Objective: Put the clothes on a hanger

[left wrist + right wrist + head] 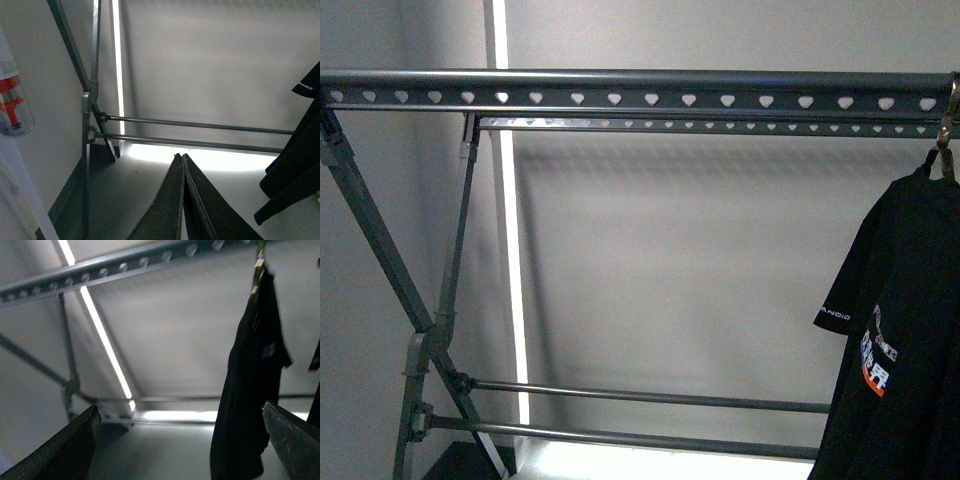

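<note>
Black T-shirt (905, 350) hangs from the rack (620, 98); only wrist views show claws: left claw (183, 200) closed empty, right claw (180, 440) wide open, empty.

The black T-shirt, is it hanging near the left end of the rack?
No, the black T-shirt hangs by its hook at the rack's right end.

The T-shirt (900, 370) hangs by a hook (948, 115) from the rack's (620, 98) front top rail at its far right end, a second rail running behind.
</note>
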